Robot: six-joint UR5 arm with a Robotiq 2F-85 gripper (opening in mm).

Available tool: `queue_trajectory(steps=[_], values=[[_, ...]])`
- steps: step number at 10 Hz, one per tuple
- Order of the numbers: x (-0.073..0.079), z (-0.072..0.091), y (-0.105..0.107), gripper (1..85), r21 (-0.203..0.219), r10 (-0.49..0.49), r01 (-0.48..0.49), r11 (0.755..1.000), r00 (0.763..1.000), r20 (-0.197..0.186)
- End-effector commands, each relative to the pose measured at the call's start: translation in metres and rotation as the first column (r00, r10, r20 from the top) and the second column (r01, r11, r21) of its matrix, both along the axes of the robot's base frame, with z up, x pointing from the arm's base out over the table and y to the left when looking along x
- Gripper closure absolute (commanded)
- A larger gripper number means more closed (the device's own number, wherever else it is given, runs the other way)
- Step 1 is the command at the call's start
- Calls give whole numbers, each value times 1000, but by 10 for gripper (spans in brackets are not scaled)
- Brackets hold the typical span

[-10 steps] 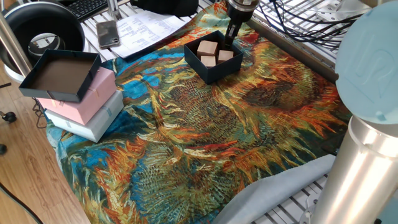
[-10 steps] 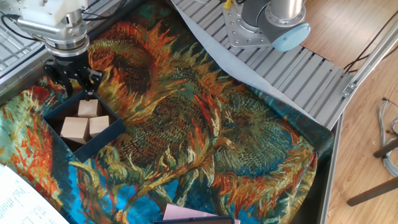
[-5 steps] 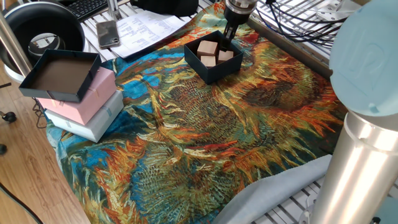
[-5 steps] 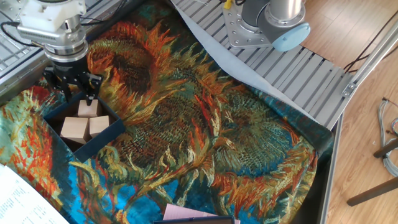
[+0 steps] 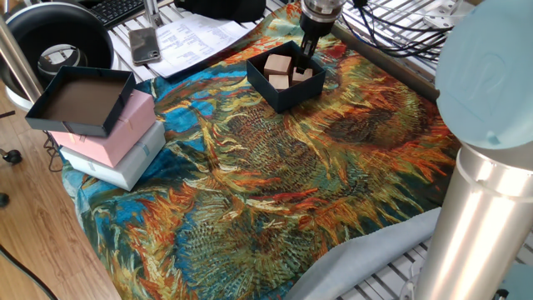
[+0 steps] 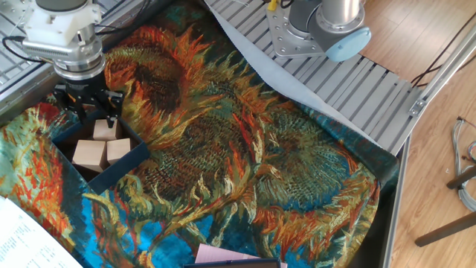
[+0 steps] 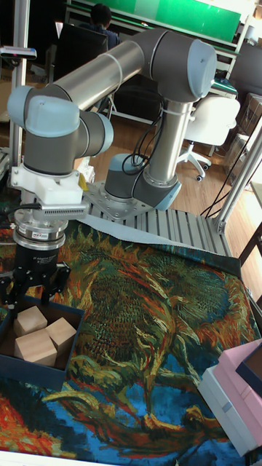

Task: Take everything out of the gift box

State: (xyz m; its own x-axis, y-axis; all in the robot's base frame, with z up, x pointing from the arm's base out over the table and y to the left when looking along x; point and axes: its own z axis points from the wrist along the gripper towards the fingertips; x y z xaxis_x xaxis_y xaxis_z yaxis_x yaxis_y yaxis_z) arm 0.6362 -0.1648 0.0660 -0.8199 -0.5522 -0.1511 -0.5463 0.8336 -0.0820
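The gift box (image 5: 288,97) (image 6: 120,167) (image 7: 36,374) is a small navy box at the far end of the sunflower cloth. Three light wooden cubes lie inside it: a bigger one (image 5: 279,64) (image 6: 88,154) (image 7: 35,347), a second (image 5: 281,81) (image 6: 117,150) (image 7: 61,331), and a third (image 5: 301,75) (image 6: 104,130) (image 7: 30,320) at the corner under the arm. My gripper (image 5: 305,57) (image 6: 88,112) (image 7: 29,297) hangs open, pointing straight down, its fingertips at the box rim on either side of that third cube. Nothing is held.
A larger navy tray (image 5: 77,102) rests on a pink box (image 5: 121,129) stacked on a white box (image 5: 125,165) at the cloth's left edge. A phone (image 5: 143,45) and papers (image 5: 196,37) lie behind the gift box. The arm's base (image 6: 320,30) stands on the slatted table.
My gripper has come down a little toward the corner cube, its open fingers now lower at the box rim. The cubes and the box have not moved.
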Motion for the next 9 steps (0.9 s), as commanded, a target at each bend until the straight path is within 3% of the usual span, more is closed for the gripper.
queue_trajectory(steps=[1,5,9], values=[[-1,-7,2,287,13,10,-9,1000,1000,-14],[0,-13,13,287,54,3,-2,999,1000,-24],[2,-22,12,290,51,6,-5,999,1000,-28]])
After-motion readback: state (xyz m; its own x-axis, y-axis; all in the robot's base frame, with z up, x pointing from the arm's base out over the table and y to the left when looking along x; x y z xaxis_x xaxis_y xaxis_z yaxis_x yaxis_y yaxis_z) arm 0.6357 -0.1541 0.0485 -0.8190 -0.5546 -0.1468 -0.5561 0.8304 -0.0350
